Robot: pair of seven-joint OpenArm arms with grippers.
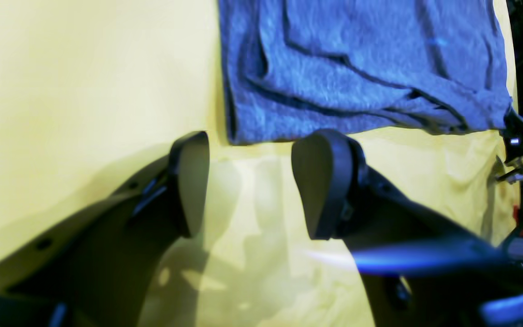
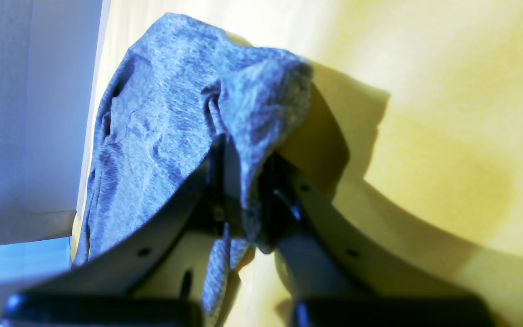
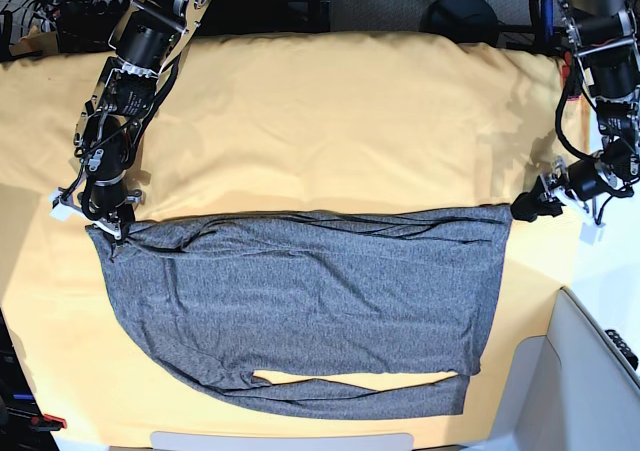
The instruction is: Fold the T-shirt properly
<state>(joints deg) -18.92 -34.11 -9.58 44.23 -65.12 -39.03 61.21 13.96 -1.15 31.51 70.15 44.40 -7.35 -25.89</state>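
Shirt (image 3: 320, 311), quantity one, lies spread on one table (image 3: 350, 121), dark grey in the base view, its far edge running between two grippers, one per arm. Proceeding left to right in the base view: the right gripper (image 2: 245, 195) is at the shirt's far left corner. Its two fingers are closed on the cloth, and one gathered fold stands up between and beyond them, casting a shadow on the table. Next, the body of the shirt covers the near middle of the table, with several creases along its far edge and one pale gap at its near edge. At the far right corner is the left gripper (image 1: 250, 184). Its two fingers stand apart with bare tabletop between them; the corner of the shirt lies just beyond the fingertips, ungripped. One pale panel (image 3: 580, 371) occupies the near right corner of the base view.
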